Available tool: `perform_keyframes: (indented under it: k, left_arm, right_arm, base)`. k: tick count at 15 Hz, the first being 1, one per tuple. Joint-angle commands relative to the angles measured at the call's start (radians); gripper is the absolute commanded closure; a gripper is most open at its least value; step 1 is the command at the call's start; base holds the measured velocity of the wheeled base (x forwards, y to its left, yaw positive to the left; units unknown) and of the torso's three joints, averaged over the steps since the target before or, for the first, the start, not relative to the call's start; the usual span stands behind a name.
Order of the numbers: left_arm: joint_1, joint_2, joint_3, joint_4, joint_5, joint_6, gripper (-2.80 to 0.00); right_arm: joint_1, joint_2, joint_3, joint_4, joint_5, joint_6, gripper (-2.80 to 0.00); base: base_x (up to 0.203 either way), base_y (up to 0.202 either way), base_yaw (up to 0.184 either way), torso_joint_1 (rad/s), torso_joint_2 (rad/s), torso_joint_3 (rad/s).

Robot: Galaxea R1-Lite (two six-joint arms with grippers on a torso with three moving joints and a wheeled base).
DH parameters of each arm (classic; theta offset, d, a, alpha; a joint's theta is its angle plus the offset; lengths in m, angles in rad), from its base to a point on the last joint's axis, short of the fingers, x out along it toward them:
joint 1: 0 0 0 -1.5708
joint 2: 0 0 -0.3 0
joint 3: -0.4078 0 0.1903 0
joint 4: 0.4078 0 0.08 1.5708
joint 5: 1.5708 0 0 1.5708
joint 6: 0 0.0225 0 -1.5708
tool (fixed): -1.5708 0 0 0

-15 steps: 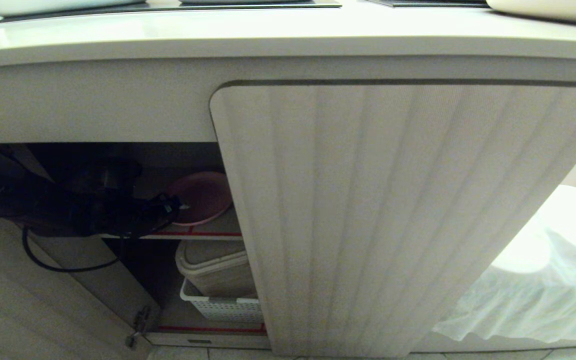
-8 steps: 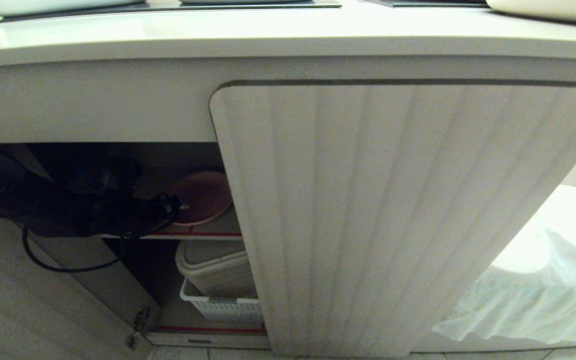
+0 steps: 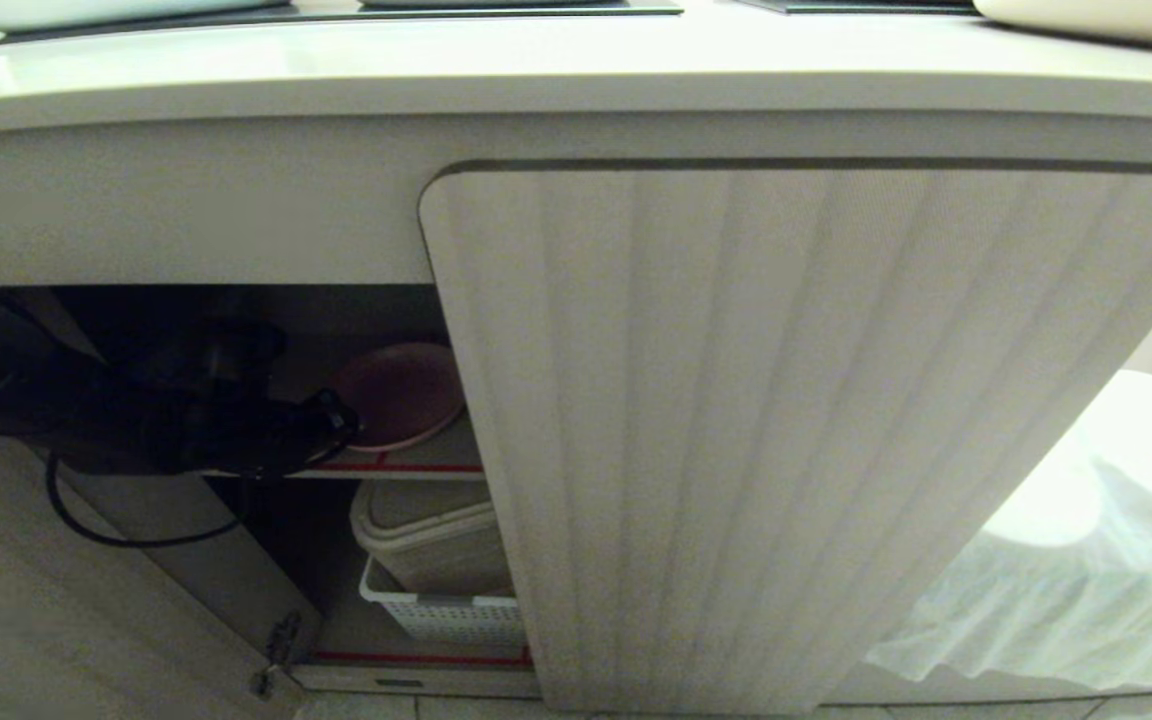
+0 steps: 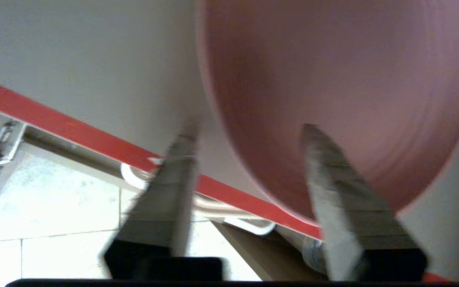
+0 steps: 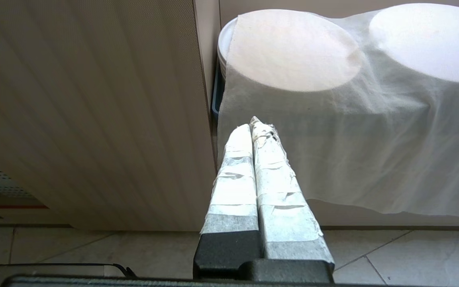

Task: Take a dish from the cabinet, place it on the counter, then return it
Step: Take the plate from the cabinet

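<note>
Straddling rim | left gripper (image 4: 249, 131) half-closed, fingers either side of dish (image 4: 345, 87) | grip uncertain

The red-edged upper shelf (image 3: 406, 462) of the cabinet (image 3: 736, 420) carries the pink dish (image 3: 401, 392) at the left jaws, directly above the lower shelf (image 3: 416, 657) bearing a white basket (image 3: 436, 612).

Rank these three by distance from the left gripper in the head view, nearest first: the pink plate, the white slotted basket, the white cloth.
1. Pink plate: on the upper shelf, at the left gripper.
2. White slotted basket: on the lower shelf, below.
3. White cloth: far right, beyond the closed cabinet door.
</note>
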Motion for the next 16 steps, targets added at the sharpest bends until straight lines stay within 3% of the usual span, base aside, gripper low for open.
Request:
perform_keyframes:
  k: [1,16]
  left_arm:
    - [-0.001,-0.001,0.001,-0.003,0.000,-0.005,0.00]
    - [0.005,-0.027,0.031,-0.004,0.003,-0.004,0.00]
  right_arm:
    - [0.000,0.000,0.000,-0.001,0.000,0.001,0.00]
    - [0.001,0.000,0.000,-0.001,0.000,0.001,0.00]
  base:
    - [0.000,0.000,0.000,0.000,0.00,0.000]
    - [0.000,0.000,0.000,0.000,0.00,0.000]
